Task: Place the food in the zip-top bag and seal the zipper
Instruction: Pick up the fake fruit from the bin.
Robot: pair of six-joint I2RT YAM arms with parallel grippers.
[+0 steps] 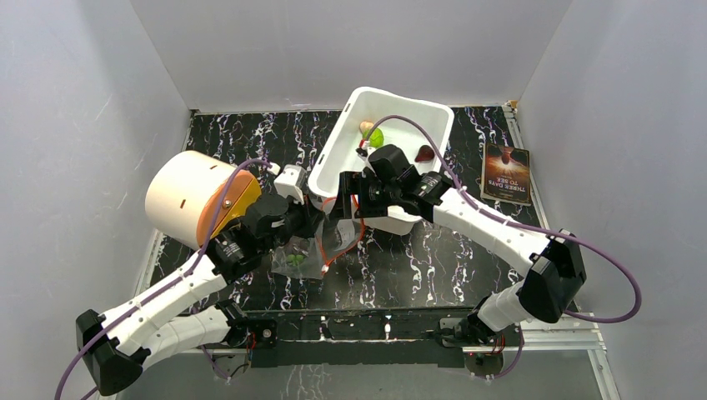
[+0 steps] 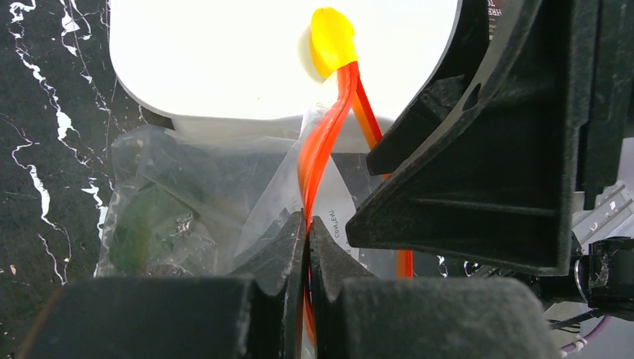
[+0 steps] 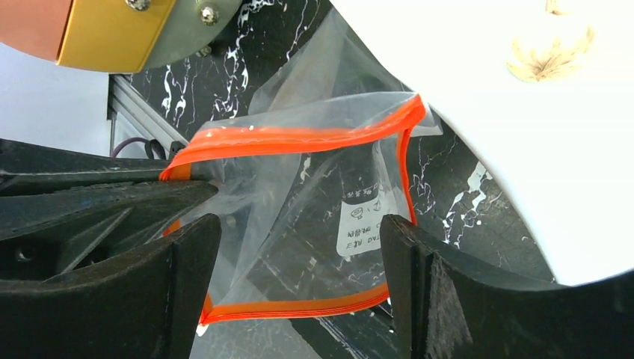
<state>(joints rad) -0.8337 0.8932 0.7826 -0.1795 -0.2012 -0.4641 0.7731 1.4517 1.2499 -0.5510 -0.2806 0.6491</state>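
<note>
L arm (image 1: 167, 293) reaches fwd from its base, elbow low, wrist angled in twd centre. L claw (image 2: 307, 228) clamped on zipper (image 2: 321, 142), fingers (image 2: 277, 254) pressed together. R arm (image 1: 492, 227) bent at elbow, forearm stretched leftward over the surface. R claw (image 3: 299, 239) spread wide, pointing twd L claw, just beside it.

A dark book (image 1: 506, 174) right of the white tub (image 1: 338, 154) reads "THREE DAYS TO SEE", upside down; print on the zip-top bag (image 3: 299, 172)'s white label patch (image 3: 364, 217) is too small to read.
</note>
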